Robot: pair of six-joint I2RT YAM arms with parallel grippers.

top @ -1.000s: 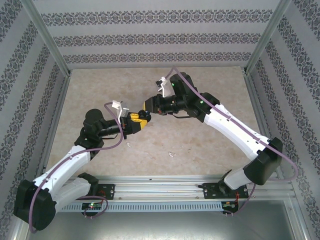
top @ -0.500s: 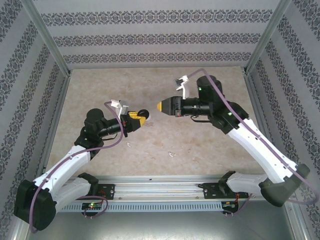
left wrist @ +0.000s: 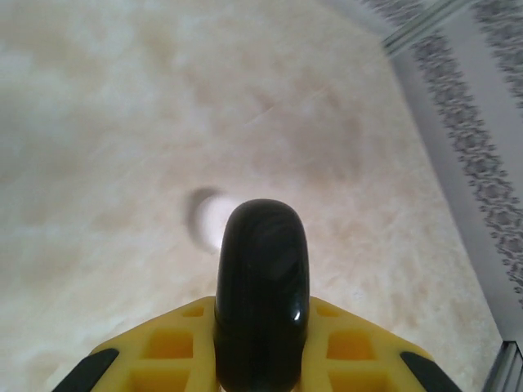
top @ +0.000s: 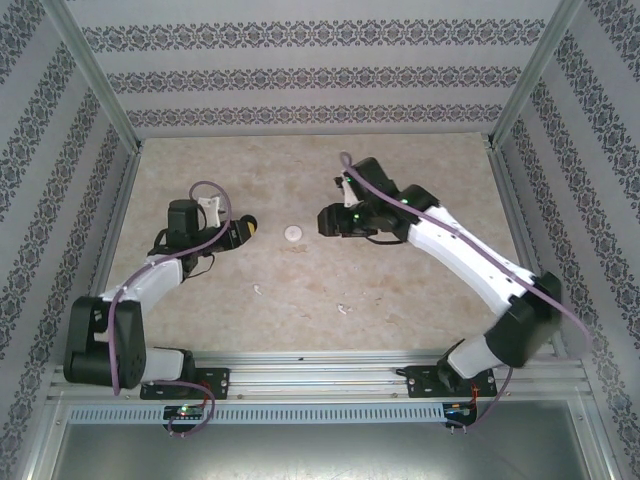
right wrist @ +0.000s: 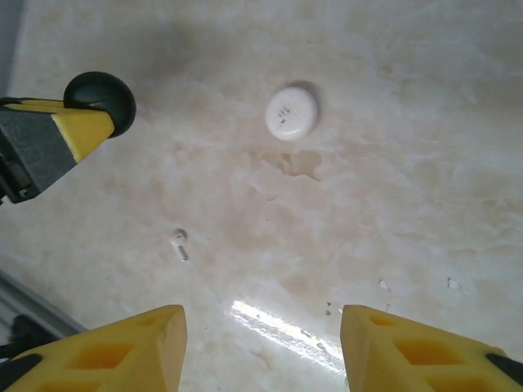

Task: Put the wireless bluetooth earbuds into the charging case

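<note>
Change: the left gripper (top: 243, 229) and right gripper (right wrist: 261, 351), nose to nose over the middle of the table (top: 420, 290) a second ago, are now drawn well apart. The left one is pulled back toward its own side.
Left gripper: clenched on the black case (left wrist: 261, 302), which is held edge-on between the yellow fingers (left wrist: 163, 359) and appears to be carried above the table.
Right gripper: released, with jaws partly open and nothing between them. It is angled down at the table.
White case (right wrist: 292, 113): laid flat on the table between the two grippers and touched by neither — it is left uncovered by the retreat.
Earbuds: one white bud (right wrist: 178, 243) is seen lying loose on the table, nearer the bases. A second pale speck (top: 343, 308) is taken for the other white bud. The black buds cannot be made out, and whether they are inside the black case cannot be told.
Meaning for the task: the joint handling at the black case is judged finished. With the right gripper freed and aimed at the table, a pick of the white case is judged the likely next step — the white pair is not yet inserted.
</note>
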